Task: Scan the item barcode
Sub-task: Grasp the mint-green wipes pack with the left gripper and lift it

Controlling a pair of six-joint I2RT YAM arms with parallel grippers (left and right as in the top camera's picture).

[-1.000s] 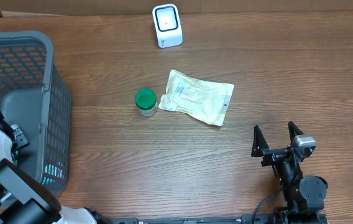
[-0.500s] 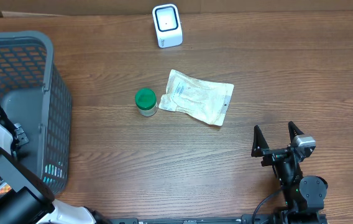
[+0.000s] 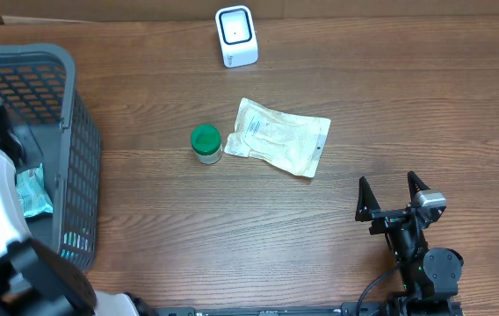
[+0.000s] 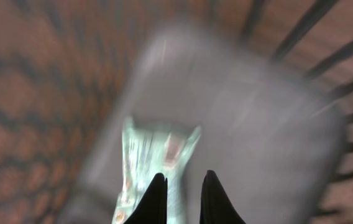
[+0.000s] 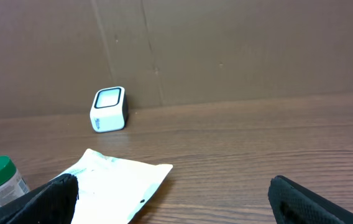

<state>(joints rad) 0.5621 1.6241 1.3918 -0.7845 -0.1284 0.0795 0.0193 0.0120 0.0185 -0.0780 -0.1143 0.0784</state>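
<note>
The teal packet (image 4: 155,155) is seen inside the basket (image 3: 83,175) at the table's left edge, not held by the closed left gripper (image 4: 181,202). It is judged light, soft and slippery. The right gripper (image 3: 387,181) is seen wide open, empty.

Grey lattice basket (image 3: 79,175); teal packet (image 3: 32,191); green jar lid (image 3: 205,138); white pouch (image 3: 280,138); white scanner (image 3: 236,37).
</note>
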